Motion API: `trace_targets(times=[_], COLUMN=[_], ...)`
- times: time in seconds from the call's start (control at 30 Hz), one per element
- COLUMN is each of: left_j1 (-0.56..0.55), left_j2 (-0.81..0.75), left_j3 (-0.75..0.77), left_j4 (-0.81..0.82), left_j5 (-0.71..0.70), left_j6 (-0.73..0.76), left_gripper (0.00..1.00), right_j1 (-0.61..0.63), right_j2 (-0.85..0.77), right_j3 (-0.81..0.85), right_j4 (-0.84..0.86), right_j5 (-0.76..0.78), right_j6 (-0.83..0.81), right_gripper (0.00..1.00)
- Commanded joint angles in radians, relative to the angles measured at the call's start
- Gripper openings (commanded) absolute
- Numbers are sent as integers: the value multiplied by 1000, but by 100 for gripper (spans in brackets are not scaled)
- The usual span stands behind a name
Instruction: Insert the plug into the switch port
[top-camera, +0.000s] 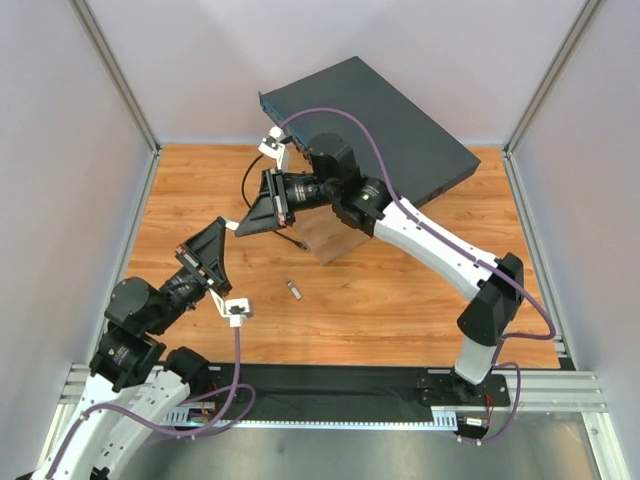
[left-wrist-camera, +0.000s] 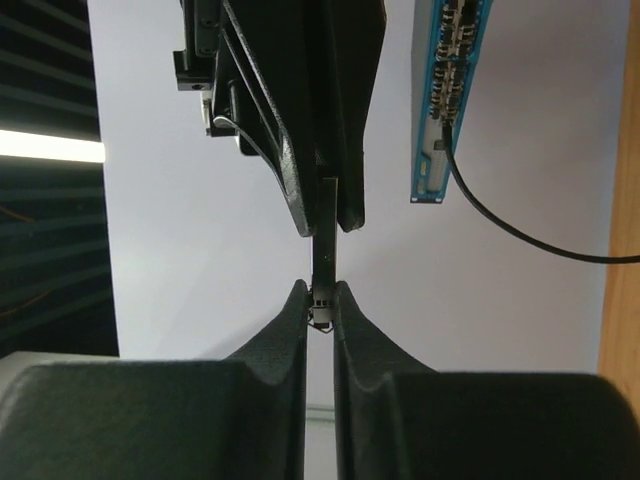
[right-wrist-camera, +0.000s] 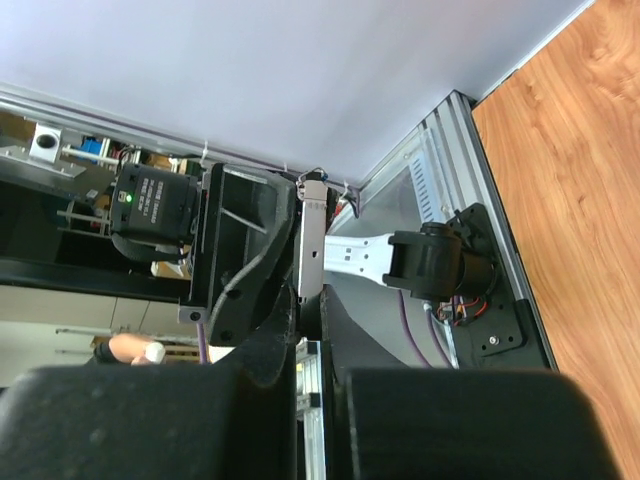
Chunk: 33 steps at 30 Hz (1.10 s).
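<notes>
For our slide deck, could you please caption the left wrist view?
Left gripper and right gripper both pinch a thin dark plug; teal-blue-fronted flat grey switch behind.

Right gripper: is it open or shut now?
Shut. In the left wrist view the right gripper has its fingers pressed on a thin dark piece, with no gap; the left gripper pinches its lower end.

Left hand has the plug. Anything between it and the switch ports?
Yes: the right hand also grips the plug, and in the top view it sits between that and the switch ports. A black cable occupies one port.
</notes>
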Motion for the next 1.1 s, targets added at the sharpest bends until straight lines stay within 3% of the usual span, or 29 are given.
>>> trace_targets(times=[0.0,0.03,0.07,0.17,0.2,0.37,0.5,0.63,0.8,1.07], left_j1=[-6,-6,-6,-7,-6,-6,-6,-6,-6,-25], left_j2=[-5,-6,-3,30,53,130,214,270,277,359], left_j3=[56,69,91,210,271,437,528,540,485,525], left_j4=[-68,-105,-143,-344,-449,-721,-871,-841,-740,-709], left_j5=[115,123,143,187,195,296,356,324,284,263], left_j6=[-61,-89,-118,-274,-349,-541,-643,-748,-759,-790], left_gripper=[18,27,47,65,66,65,63,55,54,50], right_j1=[-2,-9,-22,-63,-69,-82,-80,-80,-80,-82], right_j2=[2,-1,-9,-40,-49,-96,-107,-120,-123,-100], right_j3=[13,10,8,5,13,51,57,30,-22,-79], right_j4=[30,24,18,-40,-116,-425,-631,-659,-588,-467], right_j5=[-26,-35,-49,-85,-93,-130,-173,-256,-306,-357], right_j6=[-28,-48,-62,-164,-225,-618,-763,-764,-671,-513], right_gripper=[0,0,0,0,0,0,0,0,0,0])
